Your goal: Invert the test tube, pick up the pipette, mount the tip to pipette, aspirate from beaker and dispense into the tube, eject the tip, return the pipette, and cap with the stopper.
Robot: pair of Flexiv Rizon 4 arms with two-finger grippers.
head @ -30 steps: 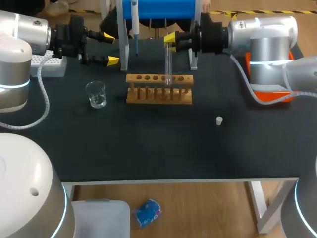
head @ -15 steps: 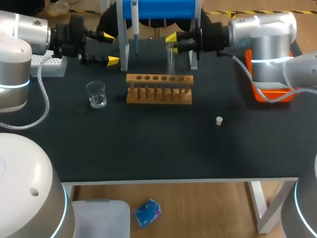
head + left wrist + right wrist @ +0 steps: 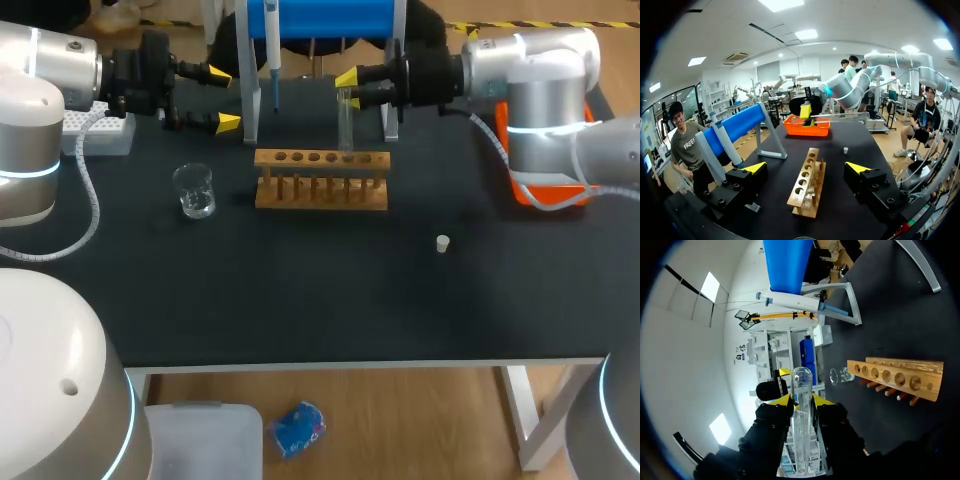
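Black table (image 3: pixel 300 310): rack (image 3: pixel 321 181), beaker (image 3: pixel 193 190), stopper (image 3: pixel 442 243), tip box (image 3: pixel 101 131).

The right gripper (image 3: pixel 347 87) now stands about as high as one second ago, but slightly further to the right; the tube (image 3: pixel 345 125) clamped between its fingers tilts with it; the tube's lower end, which earlier reached down among the pegs of the rack (image 3: pixel 322 190), now sits at about the level of the rack's top board, near the rack's right end; the right arm (image 3: pixel 530 70) alters its pose slightly; the orange tray (image 3: pixel 548 190) beneath it, earlier mostly covered, now shows a broader strip; most of this shift falls in the first half second; since then the tube moves only a trace.
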